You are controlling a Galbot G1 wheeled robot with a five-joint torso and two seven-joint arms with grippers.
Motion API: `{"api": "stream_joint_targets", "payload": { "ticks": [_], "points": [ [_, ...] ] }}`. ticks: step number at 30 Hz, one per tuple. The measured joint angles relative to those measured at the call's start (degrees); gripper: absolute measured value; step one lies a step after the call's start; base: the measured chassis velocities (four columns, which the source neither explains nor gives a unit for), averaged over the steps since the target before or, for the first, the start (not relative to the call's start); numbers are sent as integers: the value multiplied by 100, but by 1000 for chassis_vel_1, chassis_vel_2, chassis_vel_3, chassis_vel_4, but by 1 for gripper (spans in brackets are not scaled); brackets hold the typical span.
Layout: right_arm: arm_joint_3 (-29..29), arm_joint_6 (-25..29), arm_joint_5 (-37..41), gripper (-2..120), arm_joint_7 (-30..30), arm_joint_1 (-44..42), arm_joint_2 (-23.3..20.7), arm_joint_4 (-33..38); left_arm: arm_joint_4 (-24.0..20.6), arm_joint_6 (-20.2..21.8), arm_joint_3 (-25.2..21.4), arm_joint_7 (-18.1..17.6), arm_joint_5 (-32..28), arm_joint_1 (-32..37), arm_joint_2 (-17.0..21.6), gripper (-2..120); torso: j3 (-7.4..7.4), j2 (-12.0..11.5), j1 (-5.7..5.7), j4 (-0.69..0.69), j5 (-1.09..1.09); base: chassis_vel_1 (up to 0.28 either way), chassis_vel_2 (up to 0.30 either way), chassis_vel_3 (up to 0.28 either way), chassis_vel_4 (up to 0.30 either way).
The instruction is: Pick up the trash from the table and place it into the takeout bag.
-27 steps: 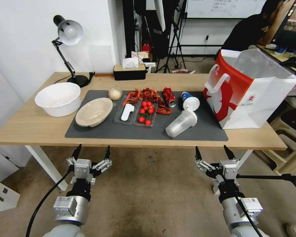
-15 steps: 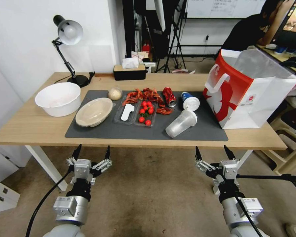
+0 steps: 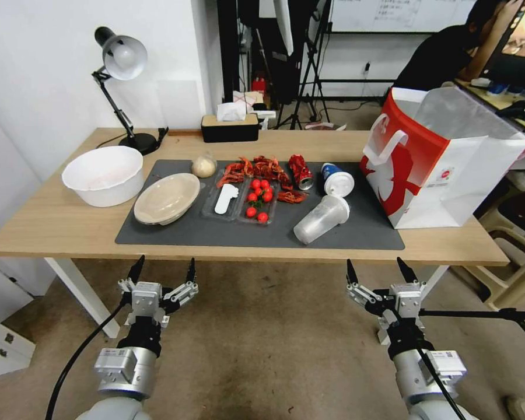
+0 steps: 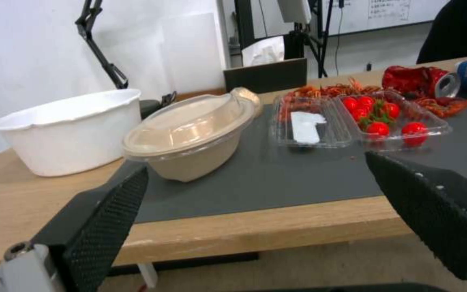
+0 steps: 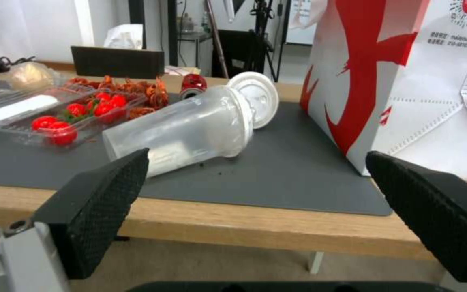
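Observation:
On the table the dark mat carries the trash: a beige shallow bowl, a small clear bag with a beige lump, a crushed red can, a blue cup with white lid lying on its side, and a clear plastic cup also on its side. The red and white takeout bag stands open at the right end. My left gripper and right gripper are open in front of the table's front edge, a little above the table top, holding nothing.
A white tub sits left of the mat. A clear tray holds cherry tomatoes, with crayfish shells behind. A desk lamp and a black tissue box stand at the back. A beige chair is to the right.

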Motion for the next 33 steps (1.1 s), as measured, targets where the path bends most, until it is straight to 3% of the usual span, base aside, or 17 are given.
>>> {"api": "stream_joint_targets", "payload": {
  "ticks": [12,14,15,18,19,20,28,33],
  "points": [
    [6,-70,43,100,20,53,0,0,3,63,-12,-12,-47,-37,-2,100,0,0,0,0,0,0,0,0,0],
    [115,-525,321,100,170,413,-2,-15,29,506,-117,-113,-342,-293,-21,100,0,0,0,0,0,0,0,0,0],
    [115,-525,321,100,170,413,-2,-15,29,506,-117,-113,-342,-293,-21,100,0,0,0,0,0,0,0,0,0],
    [344,-1522,931,100,503,1202,-9,-51,93,1492,-349,-341,-994,-841,-65,100,1,0,1,1,0,0,0,0,0],
    [344,-1522,931,100,503,1202,-9,-51,93,1492,-349,-341,-994,-841,-65,100,1,0,1,1,0,0,0,0,0],
    [372,-1669,1021,100,550,1313,-11,-54,111,1786,-418,-409,-1185,-1009,-78,100,1,0,1,1,0,0,0,0,0],
    [6,-1206,1700,100,816,1587,-162,-312,152,1788,-462,-442,-1281,-1046,-86,100,1,0,1,0,0,0,0,0,0],
    [-403,-1044,2514,100,1061,1846,-284,-454,131,1751,-494,-437,-1263,-1016,-87,100,0,0,1,1,0,0,0,0,0]
  ]
}}
